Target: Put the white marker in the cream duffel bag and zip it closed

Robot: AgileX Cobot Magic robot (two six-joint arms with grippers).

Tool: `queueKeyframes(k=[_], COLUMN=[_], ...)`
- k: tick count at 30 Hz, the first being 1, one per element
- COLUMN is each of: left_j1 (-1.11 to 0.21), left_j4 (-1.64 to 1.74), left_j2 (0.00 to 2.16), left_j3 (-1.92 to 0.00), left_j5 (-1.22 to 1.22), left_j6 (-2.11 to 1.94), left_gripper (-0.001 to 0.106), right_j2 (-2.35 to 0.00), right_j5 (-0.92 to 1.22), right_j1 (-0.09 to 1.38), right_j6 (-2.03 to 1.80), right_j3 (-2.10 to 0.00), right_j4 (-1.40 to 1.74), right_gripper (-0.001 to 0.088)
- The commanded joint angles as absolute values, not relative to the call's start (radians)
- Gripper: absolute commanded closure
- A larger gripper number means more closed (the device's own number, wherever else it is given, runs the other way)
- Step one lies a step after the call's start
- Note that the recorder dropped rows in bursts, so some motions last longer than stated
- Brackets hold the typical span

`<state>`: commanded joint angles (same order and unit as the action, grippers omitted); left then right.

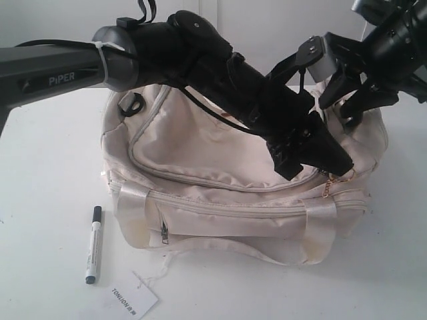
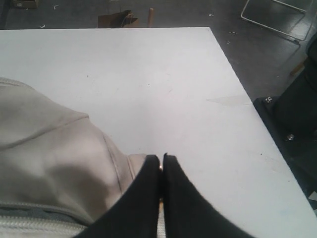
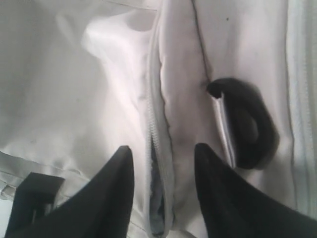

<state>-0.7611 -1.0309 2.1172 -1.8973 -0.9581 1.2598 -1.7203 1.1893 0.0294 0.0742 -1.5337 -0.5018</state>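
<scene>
Beside bag (image 1: 200, 147), marker (image 1: 93, 243): exterior view only

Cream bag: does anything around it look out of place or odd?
The white marker lies on the table beside the cream bag, not inside, though the bag's top zip is wide open. Yellowish stains mark its front strap.

In the exterior view you have bright, even, diffuse light: the white bench (image 1: 40, 167) is near overexposure, and the cream duffel bag (image 1: 200, 147) casts only a soft shadow toward the bench's near edge. In the right wrist view you see washed-out, soft-focus fabric, and the right end effector (image 3: 163, 148) is a blurred dark silhouette. In the left wrist view the left end effector (image 2: 161, 158) shows no surface detail.
</scene>
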Motion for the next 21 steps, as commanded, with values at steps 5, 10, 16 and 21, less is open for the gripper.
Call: queueKeyframes(k=[5, 10, 16, 21], left_j1=[-0.761, -0.761, -0.761, -0.761], left_j4=[-1.031, -1.031, -1.031, -1.031], left_j2=[2.117, 2.117, 2.117, 2.117], left_j3=[-1.897, -1.897, -1.897, -1.897], left_j5=[-0.96, -0.96, -0.96, -0.96], left_j6=[1.26, 1.26, 1.26, 1.26], left_gripper=[0.105, 0.105, 0.105, 0.105], right_j2=[-1.72, -1.72, -1.72, -1.72], right_j5=[1.149, 1.118, 1.071, 1.05], right_j1=[0.063, 0.063, 0.063, 0.063], right_j6=[0.074, 0.067, 0.067, 0.087], right_j3=[-1.505, -1.46, -1.404, -1.404], right_j4=[-0.474, -0.436, -0.447, -0.459], right_gripper=[0.0481, 0.0481, 0.0501, 0.0868])
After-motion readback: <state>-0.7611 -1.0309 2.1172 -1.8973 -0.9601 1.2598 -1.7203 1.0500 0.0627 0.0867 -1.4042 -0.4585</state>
